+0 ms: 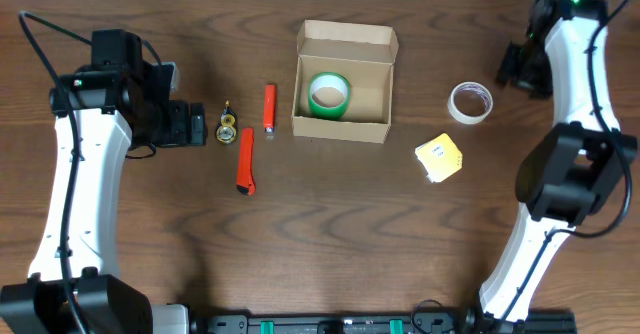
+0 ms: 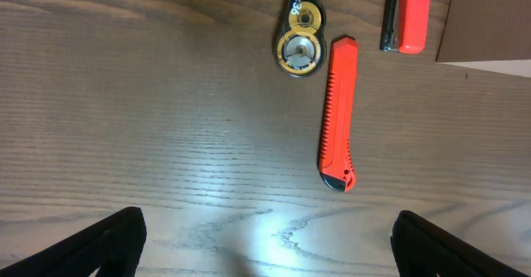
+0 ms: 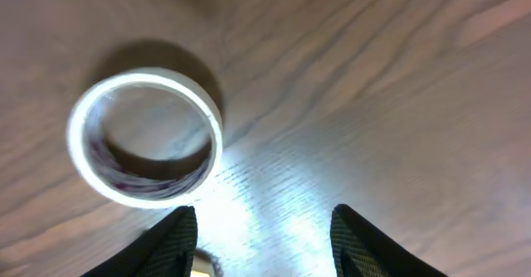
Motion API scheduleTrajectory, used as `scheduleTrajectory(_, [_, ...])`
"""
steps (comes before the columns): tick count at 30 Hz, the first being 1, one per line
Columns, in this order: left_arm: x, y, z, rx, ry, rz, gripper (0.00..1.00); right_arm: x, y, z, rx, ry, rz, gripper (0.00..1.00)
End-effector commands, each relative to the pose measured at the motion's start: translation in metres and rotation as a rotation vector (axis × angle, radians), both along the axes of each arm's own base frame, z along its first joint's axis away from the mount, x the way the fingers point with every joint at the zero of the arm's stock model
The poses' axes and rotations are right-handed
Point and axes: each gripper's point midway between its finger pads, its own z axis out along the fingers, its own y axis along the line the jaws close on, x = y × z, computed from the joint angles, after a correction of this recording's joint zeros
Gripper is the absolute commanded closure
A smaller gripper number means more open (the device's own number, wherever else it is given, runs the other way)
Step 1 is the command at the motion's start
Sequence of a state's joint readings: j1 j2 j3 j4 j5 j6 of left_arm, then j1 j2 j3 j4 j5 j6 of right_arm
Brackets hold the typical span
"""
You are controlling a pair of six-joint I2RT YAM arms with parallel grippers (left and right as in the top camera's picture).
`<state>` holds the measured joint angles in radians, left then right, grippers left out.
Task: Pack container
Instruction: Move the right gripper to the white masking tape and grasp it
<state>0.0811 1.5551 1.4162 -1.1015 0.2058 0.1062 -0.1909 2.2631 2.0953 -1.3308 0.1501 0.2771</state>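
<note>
The brown cardboard container stands open at the table's middle back, flap up, with a green tape roll inside. Left of it lie a red stapler-like tool, a red box cutter and a small yellow-and-black correction tape. My left gripper is open and empty just left of the correction tape; its wrist view shows the cutter, correction tape and red tool. My right gripper is open and empty, right of a white tape roll, which also shows in the right wrist view.
A yellow sticky-note pad lies right of the container, in front of the white roll. The container's corner shows at the left wrist view's upper right. The wooden table is bare in front.
</note>
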Motion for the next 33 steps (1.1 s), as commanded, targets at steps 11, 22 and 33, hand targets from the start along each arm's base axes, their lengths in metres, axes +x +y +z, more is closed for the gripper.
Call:
scheduleTrajectory(11, [0.004, 0.001, 0.004, 0.007, -0.009, -0.010, 0.05, 0.002, 0.017, -0.089, 0.118, 0.113, 0.035, 0.47])
scheduleTrajectory(22, [0.004, 0.001, 0.004, 0.007, -0.008, -0.010, 0.05, 0.004, 0.017, -0.101, 0.119, 0.116, 0.034, 0.68])
scheduleTrajectory(33, [0.004, 0.001, 0.004, 0.007, -0.008, -0.010, 0.05, 0.009, 0.022, -0.080, 0.120, 0.100, 0.045, 0.99])
